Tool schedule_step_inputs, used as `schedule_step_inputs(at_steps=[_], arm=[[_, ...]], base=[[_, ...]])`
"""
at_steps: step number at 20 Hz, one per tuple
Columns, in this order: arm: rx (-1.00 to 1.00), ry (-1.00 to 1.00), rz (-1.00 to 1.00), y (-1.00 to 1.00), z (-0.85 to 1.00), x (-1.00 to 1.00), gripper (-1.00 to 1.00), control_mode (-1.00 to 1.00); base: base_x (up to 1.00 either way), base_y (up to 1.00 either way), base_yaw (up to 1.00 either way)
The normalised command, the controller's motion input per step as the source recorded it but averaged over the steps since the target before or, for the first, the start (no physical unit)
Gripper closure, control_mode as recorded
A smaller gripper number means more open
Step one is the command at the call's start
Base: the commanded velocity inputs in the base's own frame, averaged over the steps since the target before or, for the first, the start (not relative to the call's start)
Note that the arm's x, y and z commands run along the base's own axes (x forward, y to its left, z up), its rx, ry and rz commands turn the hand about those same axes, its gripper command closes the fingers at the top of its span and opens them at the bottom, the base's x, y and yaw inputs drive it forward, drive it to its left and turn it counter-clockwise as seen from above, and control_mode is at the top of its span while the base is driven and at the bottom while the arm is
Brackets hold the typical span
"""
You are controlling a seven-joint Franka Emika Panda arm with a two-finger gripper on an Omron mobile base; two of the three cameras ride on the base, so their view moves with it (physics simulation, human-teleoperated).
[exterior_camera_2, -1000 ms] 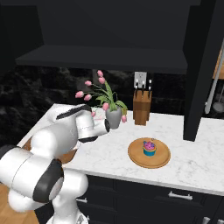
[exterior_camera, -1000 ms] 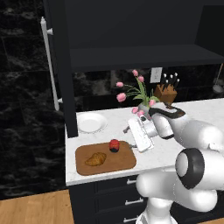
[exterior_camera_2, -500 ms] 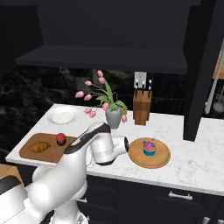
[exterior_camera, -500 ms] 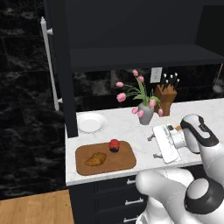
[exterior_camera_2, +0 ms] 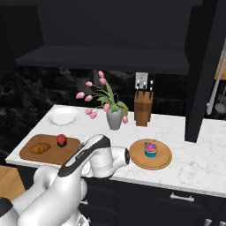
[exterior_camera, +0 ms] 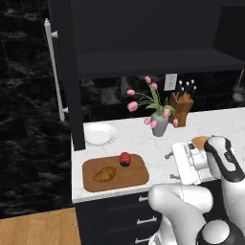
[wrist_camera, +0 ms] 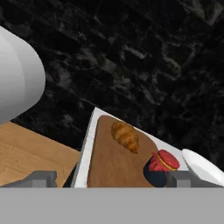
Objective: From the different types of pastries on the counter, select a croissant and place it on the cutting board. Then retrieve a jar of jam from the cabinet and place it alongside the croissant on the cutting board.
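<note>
Since one second ago, the arm has swung right, away from the cutting board (exterior_camera: 115, 173), with its gripper (exterior_camera: 171, 166) spread wide and holding nothing. Both the croissant (exterior_camera: 104, 174) and the jar of jam (exterior_camera: 125, 159) rest on the board, near each other but apart. Beyond the board, a white plate (exterior_camera: 99, 134) and a tulip vase (exterior_camera: 159, 124) stand on the counter (exterior_camera: 139, 139). The cupcake (exterior_camera_2: 151, 149) sits on a round wooden plate (exterior_camera_2: 150, 155).

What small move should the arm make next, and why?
Probably just ease the arm clear and stop: the croissant and the jam jar sit side by side on the cutting board, and the gripper is open and holds nothing.
</note>
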Motion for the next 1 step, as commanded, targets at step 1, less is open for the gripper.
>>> schedule_step_inputs(at_steps=[1], arm=[[0.0, 0.0, 0.0, -0.1, 0.0, 0.0, -1.0, -1.0]], base=[[0.0, 0.0, 0.0]])
